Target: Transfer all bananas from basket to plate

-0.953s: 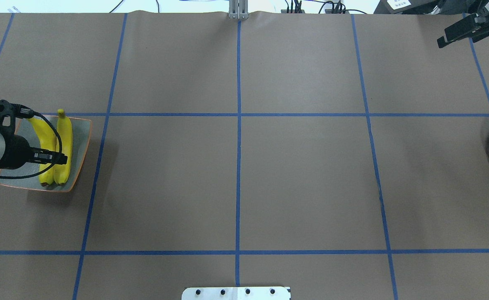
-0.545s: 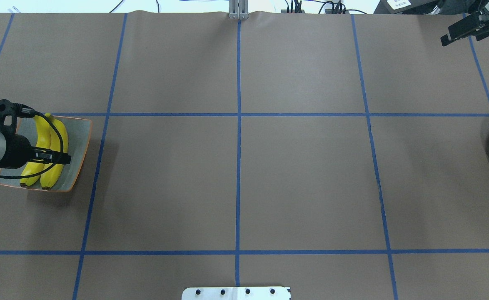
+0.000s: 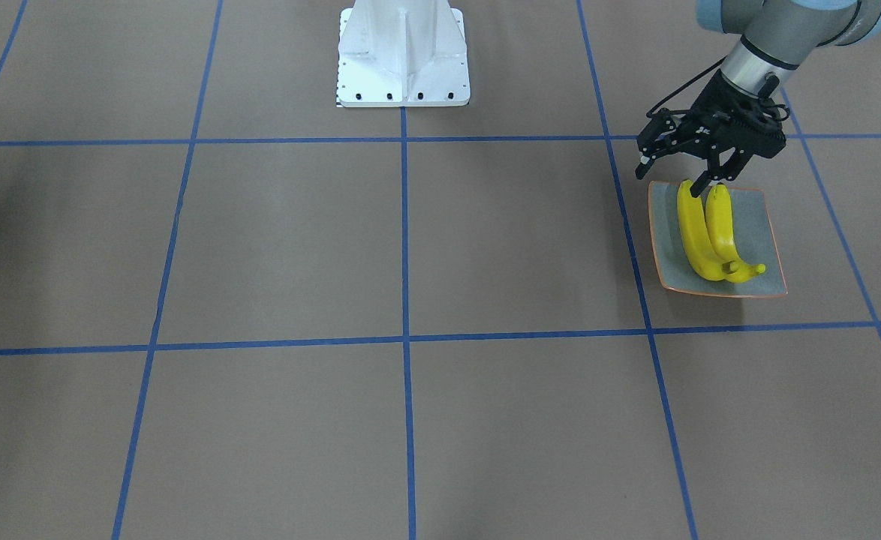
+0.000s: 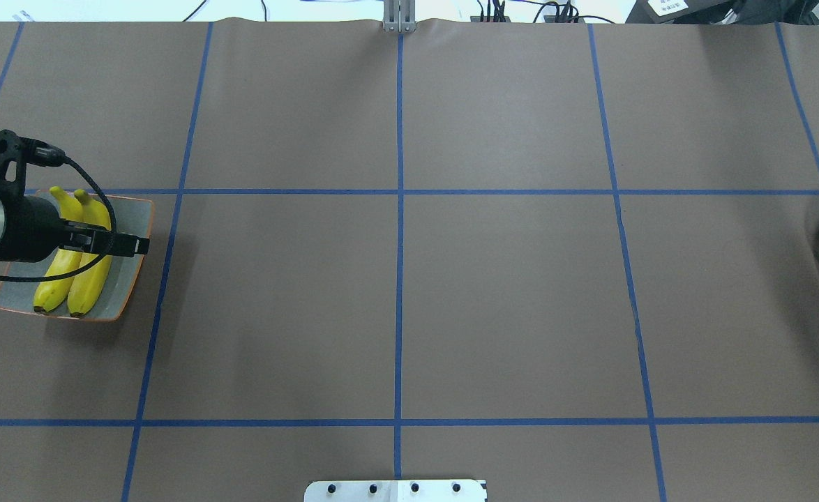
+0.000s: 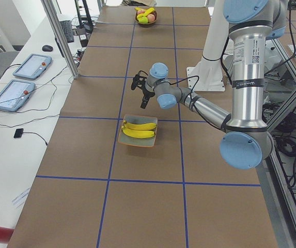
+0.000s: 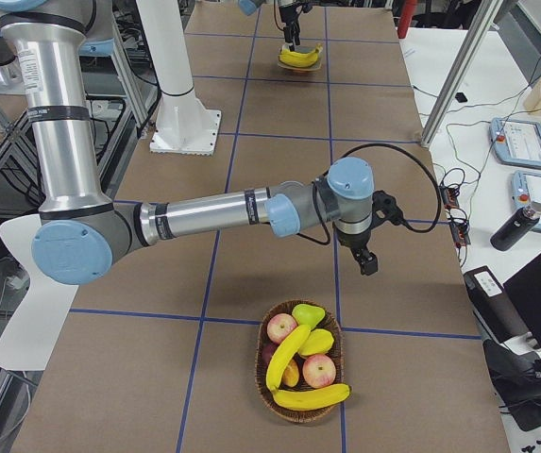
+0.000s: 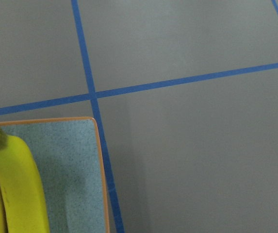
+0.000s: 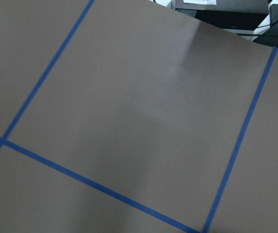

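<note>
Overhead camera sits high behind the robot, looking forward and down on the whole table point(image 4: 507, 293); front camera faces back from across, steeply down, base point(image 3: 403, 52) at top, so the plate point(image 4: 130, 216) they share swaps sides. Side cameras look along the table from each end: left one has plate near and basket point(image 5: 145, 24) far, right one the reverse. Wrist cameras are close, looking down: left on the plate's corner, bananas point(image 7: 17, 189) and tape lines point(image 7: 177, 85), right on table and tape.
</note>
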`<state>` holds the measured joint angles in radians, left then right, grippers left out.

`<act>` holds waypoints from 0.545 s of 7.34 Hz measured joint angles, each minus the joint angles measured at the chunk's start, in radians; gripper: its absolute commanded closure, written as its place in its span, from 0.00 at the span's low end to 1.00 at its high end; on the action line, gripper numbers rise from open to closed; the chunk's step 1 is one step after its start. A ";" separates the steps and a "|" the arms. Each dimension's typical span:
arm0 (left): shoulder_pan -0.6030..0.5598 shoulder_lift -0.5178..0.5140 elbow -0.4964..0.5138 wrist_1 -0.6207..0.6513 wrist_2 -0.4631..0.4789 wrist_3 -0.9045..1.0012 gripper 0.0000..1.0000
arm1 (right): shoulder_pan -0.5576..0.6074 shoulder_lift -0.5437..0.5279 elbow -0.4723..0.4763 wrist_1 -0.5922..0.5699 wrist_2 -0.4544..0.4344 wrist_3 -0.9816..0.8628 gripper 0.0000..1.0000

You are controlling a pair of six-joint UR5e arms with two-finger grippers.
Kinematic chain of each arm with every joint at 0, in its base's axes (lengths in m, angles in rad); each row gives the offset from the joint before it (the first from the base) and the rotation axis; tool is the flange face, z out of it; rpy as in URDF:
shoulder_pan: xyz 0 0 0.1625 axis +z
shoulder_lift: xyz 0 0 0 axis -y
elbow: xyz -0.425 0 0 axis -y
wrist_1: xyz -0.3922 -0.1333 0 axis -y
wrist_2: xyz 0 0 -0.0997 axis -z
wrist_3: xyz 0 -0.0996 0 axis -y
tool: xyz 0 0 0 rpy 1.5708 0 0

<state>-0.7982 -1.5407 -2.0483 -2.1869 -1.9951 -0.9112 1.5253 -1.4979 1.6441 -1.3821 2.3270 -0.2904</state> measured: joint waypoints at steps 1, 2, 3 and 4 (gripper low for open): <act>-0.003 -0.012 0.000 0.000 0.000 0.000 0.00 | 0.012 -0.060 -0.005 0.007 -0.005 -0.118 0.00; -0.004 -0.025 0.000 0.000 -0.001 0.000 0.00 | 0.017 -0.115 -0.008 0.018 -0.011 -0.228 0.00; -0.006 -0.032 0.000 0.001 -0.001 0.000 0.00 | 0.018 -0.159 -0.011 0.036 -0.030 -0.302 0.00; -0.006 -0.035 0.000 0.001 -0.001 0.000 0.00 | 0.019 -0.189 -0.031 0.079 -0.070 -0.350 0.00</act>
<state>-0.8045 -1.5753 -2.0482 -2.1860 -1.9957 -0.9112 1.5439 -1.6874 1.6128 -1.3028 2.2573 -0.6402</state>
